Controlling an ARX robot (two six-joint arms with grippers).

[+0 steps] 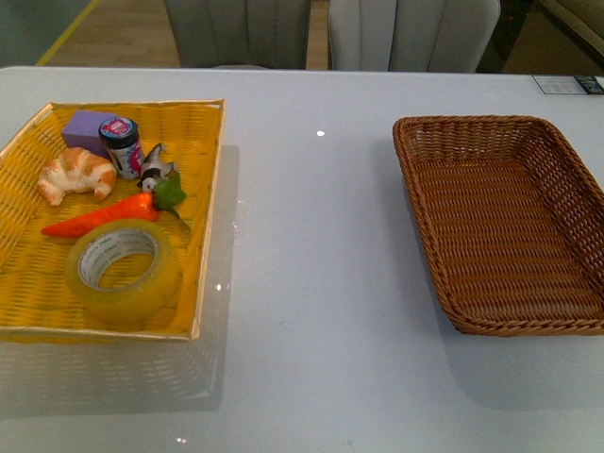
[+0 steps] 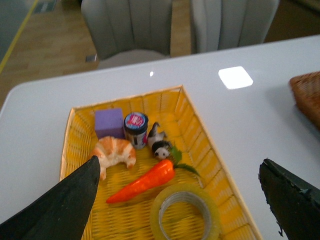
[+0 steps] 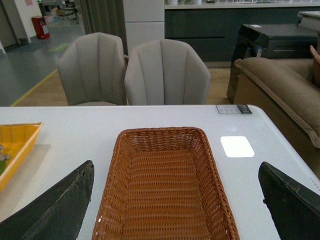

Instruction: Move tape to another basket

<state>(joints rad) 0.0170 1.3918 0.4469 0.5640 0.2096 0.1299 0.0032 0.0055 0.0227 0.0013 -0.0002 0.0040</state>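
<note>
White table (image 1: 321, 283) is seen with the tape (image 1: 142, 288) laid flat at the near end of the yellow tray (image 1: 94, 332), carrot (image 1: 99, 219) just behind. Basket (image 1: 500, 326) is parked well apart on the right. Left gripper (image 2: 178, 162) and right gripper (image 3: 175, 164) are both held with jaws spread wide.

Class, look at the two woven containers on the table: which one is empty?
The dark brown wicker basket on the robot's right; the yellow tray holds the tape, carrot, croissant and more.
</note>
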